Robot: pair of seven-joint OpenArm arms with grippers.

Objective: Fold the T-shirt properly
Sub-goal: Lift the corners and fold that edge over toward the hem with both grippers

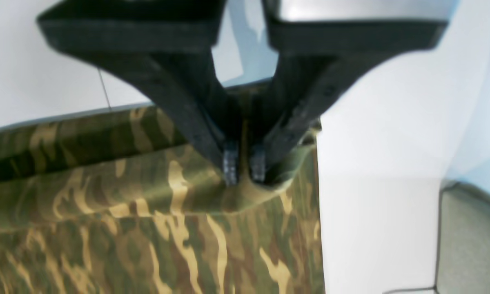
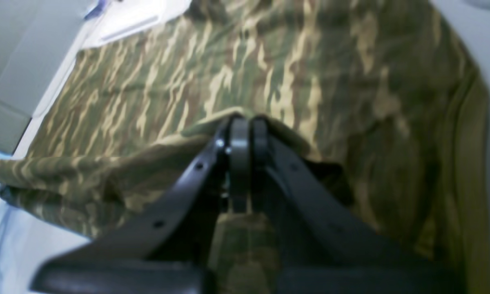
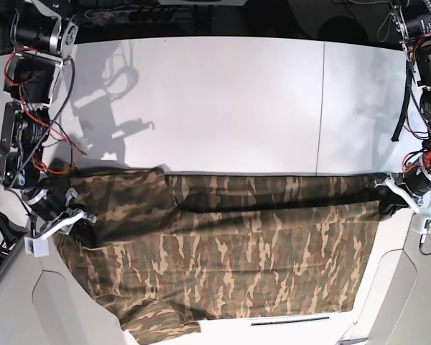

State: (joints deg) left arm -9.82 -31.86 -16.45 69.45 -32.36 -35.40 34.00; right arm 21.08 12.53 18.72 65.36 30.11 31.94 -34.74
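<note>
The camouflage T-shirt (image 3: 230,244) lies spread across the near part of the white table (image 3: 223,100), with one long edge lifted and stretched between my two grippers. My left gripper (image 3: 385,194) is at the base view's right, shut on a fold of the shirt's edge (image 1: 237,192); its fingertips (image 1: 230,167) pinch the cloth in the left wrist view. My right gripper (image 3: 82,218) is at the base view's left, shut on the shirt's other end (image 2: 212,126). In the right wrist view its fingers (image 2: 240,143) close together over a raised ridge of cloth. A sleeve (image 3: 158,320) hangs near the front edge.
The table's front edge (image 3: 287,321) runs just under the shirt's lower hem. Grey floor panels (image 3: 50,309) lie at both front corners. Cables and arm bases (image 3: 29,79) stand at the far left and far right (image 3: 427,65). A seam (image 3: 320,108) crosses the tabletop.
</note>
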